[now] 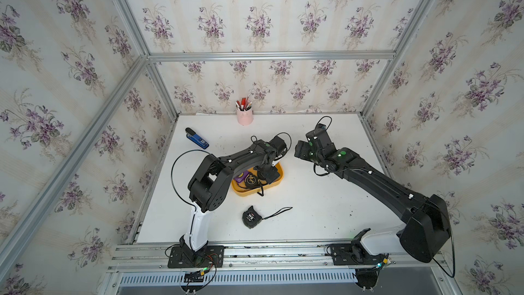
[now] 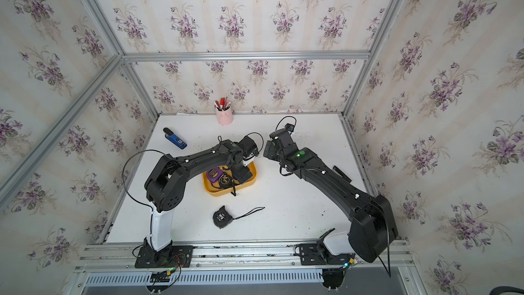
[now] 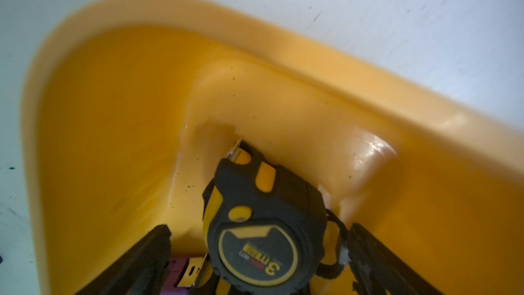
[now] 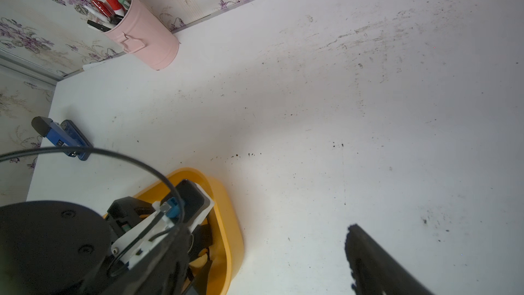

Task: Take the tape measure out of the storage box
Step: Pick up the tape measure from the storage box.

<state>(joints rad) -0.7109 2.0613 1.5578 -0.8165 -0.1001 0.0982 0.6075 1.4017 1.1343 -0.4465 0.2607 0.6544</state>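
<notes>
One black-and-yellow tape measure (image 3: 263,217) marked "3m"

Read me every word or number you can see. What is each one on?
"3m": on the black-and-yellow tape measure in the storage box, upside down.
Too blurred: the small print beside it.
Too small: labels on the black tape measure on the table and the blue stapler.

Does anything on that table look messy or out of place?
One black tape measure lies alone on the table, outside the yellow box, its strap trailing. Another strap hangs over the box's rim. The table is speckled with dark scuffs.
</notes>
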